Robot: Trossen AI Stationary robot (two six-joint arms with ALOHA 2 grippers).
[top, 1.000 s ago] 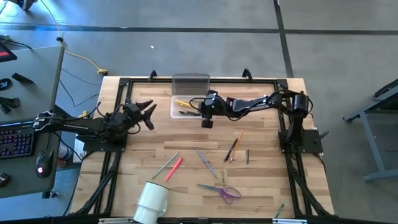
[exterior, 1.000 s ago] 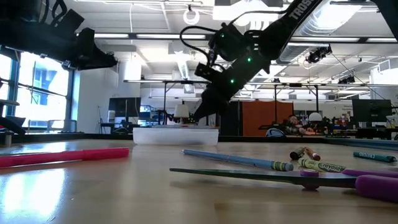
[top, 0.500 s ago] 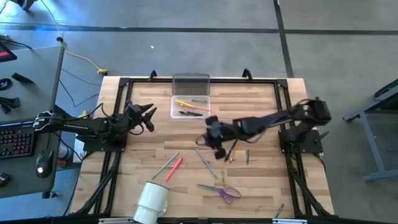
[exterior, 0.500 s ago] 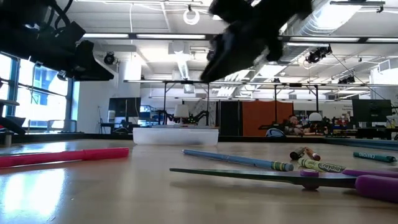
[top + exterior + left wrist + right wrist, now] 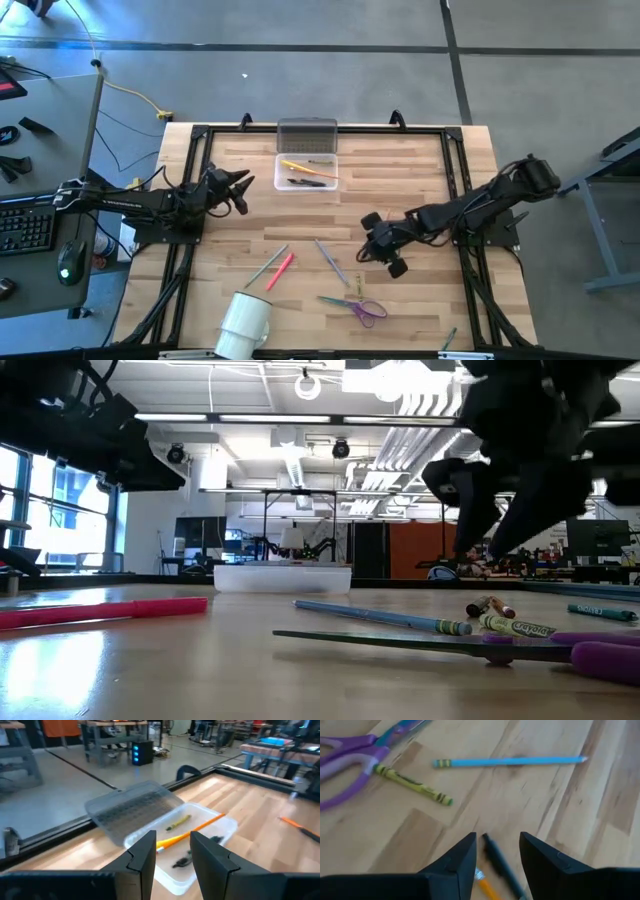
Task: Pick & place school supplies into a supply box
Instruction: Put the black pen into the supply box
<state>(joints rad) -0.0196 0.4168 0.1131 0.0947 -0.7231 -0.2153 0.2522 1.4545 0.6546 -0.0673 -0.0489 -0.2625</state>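
Note:
The supply box [image 5: 307, 172], a clear case with its ribbed lid [image 5: 307, 133] open at the far side, holds an orange pencil [image 5: 192, 831] and a few dark pieces. My right gripper [image 5: 372, 240] hangs open above a black pen [image 5: 499, 860] and an orange pencil [image 5: 485, 884] right of the table's middle, one finger to each side of the pen and clear of it. Purple scissors [image 5: 357, 306], a blue pencil [image 5: 510, 761], a yellow-green crayon [image 5: 412, 784], a pink pen [image 5: 283, 268] and a green pencil [image 5: 264, 266] lie flat on the wood. My left gripper [image 5: 243, 187] waits open, left of the box.
A white cup [image 5: 245, 320] lies on its side at the table's near edge, left of the scissors. A black frame rail [image 5: 455, 150] runs round the tabletop. Bare wood lies between the box and the loose pens.
My right gripper has swung from above the supply box toward the table's near right, tipping more steeply downward, and now hangs over the black and orange pens. Nothing on the table has moved.

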